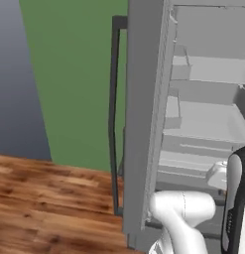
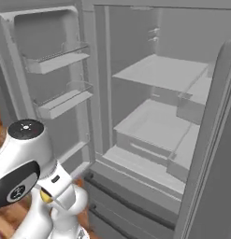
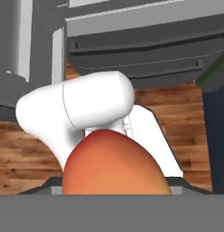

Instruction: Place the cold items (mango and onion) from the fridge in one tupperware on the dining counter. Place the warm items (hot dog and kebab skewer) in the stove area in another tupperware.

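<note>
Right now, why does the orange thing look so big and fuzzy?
Hand view: the mango sits right against the lens, so it looms large with soft edges. Right base view: the fridge is flat grey with faint shadows and no glare. Left base view: the floor looks slightly blurred.

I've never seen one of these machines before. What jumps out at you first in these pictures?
First, the big orange-red mango, rounded and glossy, right at the bottom of the hand view, held between the gripper's fingers above the wooden floor. Next, the grey fridge standing wide open in the right base view, its shelves and door racks bare. The white arm curls low in front of it.
</note>
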